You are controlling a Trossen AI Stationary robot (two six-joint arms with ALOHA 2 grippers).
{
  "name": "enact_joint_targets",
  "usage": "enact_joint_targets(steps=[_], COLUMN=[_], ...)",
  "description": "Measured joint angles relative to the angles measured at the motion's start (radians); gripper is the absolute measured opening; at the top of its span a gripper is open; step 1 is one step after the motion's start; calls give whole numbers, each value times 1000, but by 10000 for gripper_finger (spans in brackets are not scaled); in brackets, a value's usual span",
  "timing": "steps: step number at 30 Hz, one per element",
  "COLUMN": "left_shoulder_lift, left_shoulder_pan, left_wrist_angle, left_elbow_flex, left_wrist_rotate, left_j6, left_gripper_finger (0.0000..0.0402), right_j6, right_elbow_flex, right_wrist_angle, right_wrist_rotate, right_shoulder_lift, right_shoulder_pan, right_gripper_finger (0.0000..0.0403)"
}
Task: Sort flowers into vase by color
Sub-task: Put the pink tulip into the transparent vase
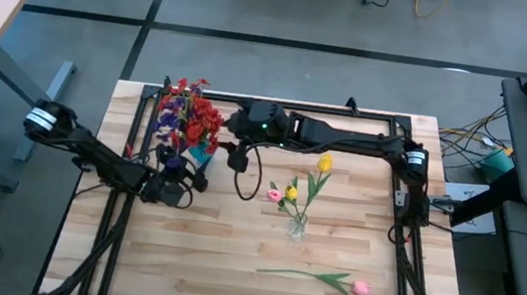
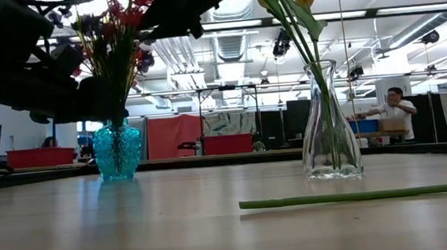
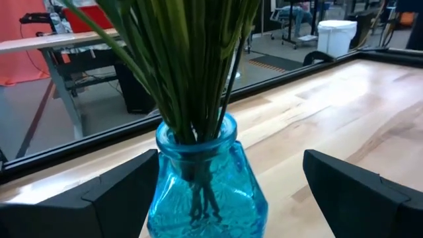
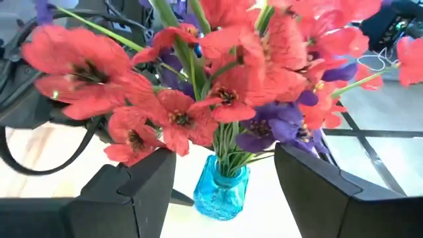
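Observation:
A blue glass vase point(image 1: 200, 153) point(image 2: 117, 150) stands on its base at the table's far left and holds red and purple flowers point(image 1: 187, 113) point(image 4: 218, 92). My left gripper point(image 1: 182, 182) point(image 3: 231, 158) is open above the table on the vase's near side, one finger on either side of the vase body point(image 3: 205, 188), with no touch showing. My right gripper point(image 1: 227, 145) point(image 4: 225, 158) is open to the right of the blooms, beside the vase point(image 4: 221, 192). A clear vase point(image 1: 296, 226) point(image 2: 330, 125) holds yellow and pink buds point(image 1: 323, 163). A pink flower point(image 1: 359, 288) lies flat on the table.
The lying flower's green stem point(image 2: 355, 197) runs along the near right part of the table. A black frame rail point(image 1: 348, 113) borders the far edge, and side rails point(image 1: 409, 256) run down both sides. Bare wood point(image 1: 209, 262) lies near the front left.

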Motion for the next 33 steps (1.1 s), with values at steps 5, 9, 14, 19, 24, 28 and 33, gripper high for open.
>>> enact_joint_targets(steps=[5,9,14,19,24,28,33], left_shoulder_lift=[-35,-63,-114,-187,-278,-299,-269], left_shoulder_pan=[-8,-32,-70,-117,-143,-144,-192], left_wrist_angle=[0,-3,-45,-162,-492,-877,-1172], left_elbow_flex=[0,0,0,10,104,206,342], left_wrist_rotate=[0,5,5,64,392,728,1053], left_j6=[30,52,78,44,-111,-397,-594], left_gripper_finger=[357,357,357,357,357,357,357], right_j6=[-1,0,0,3,56,87,150], right_elbow_flex=[0,0,0,27,96,191,392], right_wrist_angle=[-41,-61,-72,-100,-204,-337,-571], right_wrist_rotate=[0,0,0,0,-1,-5,-8], right_shoulder_lift=[-38,-68,-119,-179,-237,-265,-274], right_shoulder_pan=[0,0,0,0,0,2,6], right_gripper_finger=[249,249,249,249,249,249,249])
